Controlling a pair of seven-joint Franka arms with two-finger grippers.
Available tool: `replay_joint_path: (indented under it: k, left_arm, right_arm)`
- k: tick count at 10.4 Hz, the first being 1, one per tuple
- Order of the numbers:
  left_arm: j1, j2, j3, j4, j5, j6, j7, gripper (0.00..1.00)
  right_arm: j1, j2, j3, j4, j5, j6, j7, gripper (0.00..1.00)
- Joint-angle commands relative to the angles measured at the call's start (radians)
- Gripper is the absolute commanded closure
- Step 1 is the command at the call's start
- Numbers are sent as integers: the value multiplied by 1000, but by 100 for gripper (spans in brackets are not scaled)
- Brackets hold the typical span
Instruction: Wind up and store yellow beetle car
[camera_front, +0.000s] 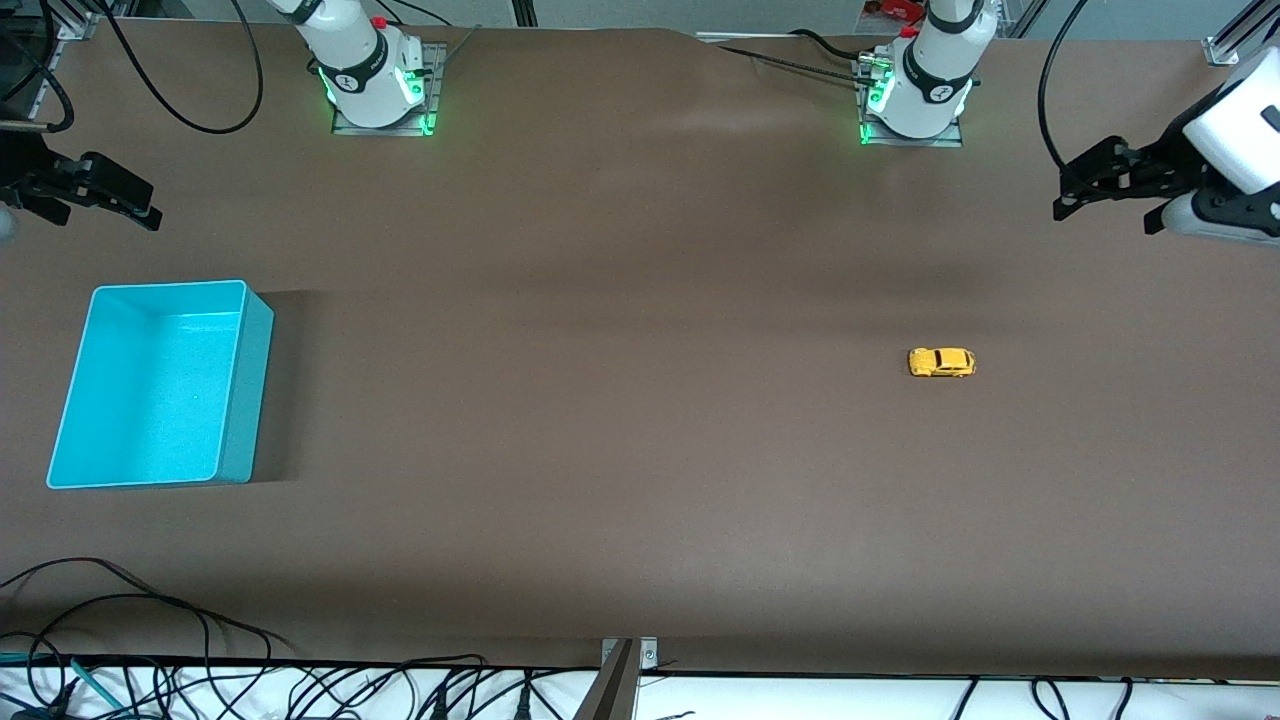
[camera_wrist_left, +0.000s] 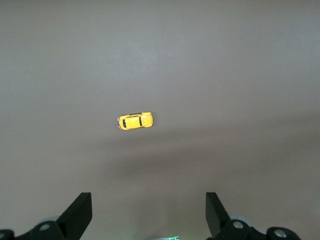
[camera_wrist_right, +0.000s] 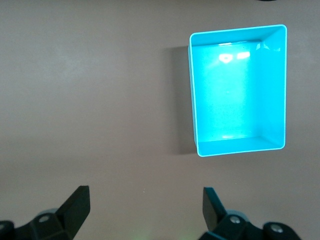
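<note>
The yellow beetle car (camera_front: 941, 362) stands on its wheels on the brown table toward the left arm's end; it also shows in the left wrist view (camera_wrist_left: 135, 120). My left gripper (camera_front: 1068, 196) hangs open and empty high in the air at the table's left-arm end, well apart from the car; in its wrist view (camera_wrist_left: 149, 216) the jaws stand wide apart. My right gripper (camera_front: 140, 208) hangs open and empty high at the right-arm end, above the table near the turquoise bin (camera_front: 245, 400); its wrist view (camera_wrist_right: 146, 212) shows the empty bin (camera_wrist_right: 192, 110).
The two arm bases (camera_front: 375, 80) (camera_front: 920, 90) stand along the table's edge farthest from the front camera. Loose cables (camera_front: 150, 620) lie at the table's front edge. The brown table (camera_front: 600, 400) spreads bare between bin and car.
</note>
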Motion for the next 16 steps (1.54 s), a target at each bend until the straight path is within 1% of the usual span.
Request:
replay_joint_path:
  k: [1,8,9,10,11,16]
  left_arm:
    - [-2,47,3,39,-16,-17,-21,0]
    - [-5,50,3,35,1,-19,-24,0]
    - [-5,58,4,34,20,-10,-23,0]
    - [-5,58,1,32,79,12,-20,0]
    - [-2,59,3,29,92,33,-20,0]
    - [-3,59,3,29,90,33,-20,0]
  right_arm:
    - [2,2,-4,17,-2,-5,-13,0]
    - [2,3,-4,17,-2,-6,-13,0]
    - [2,0,-2,17,-1,-11,-11,0]
    - [2,0,-2,17,1,-8,-11,0]
    - [2,0,-2,17,1,-9,-11,0]
    - [2,0,-2,17,1,-12,-11,0]
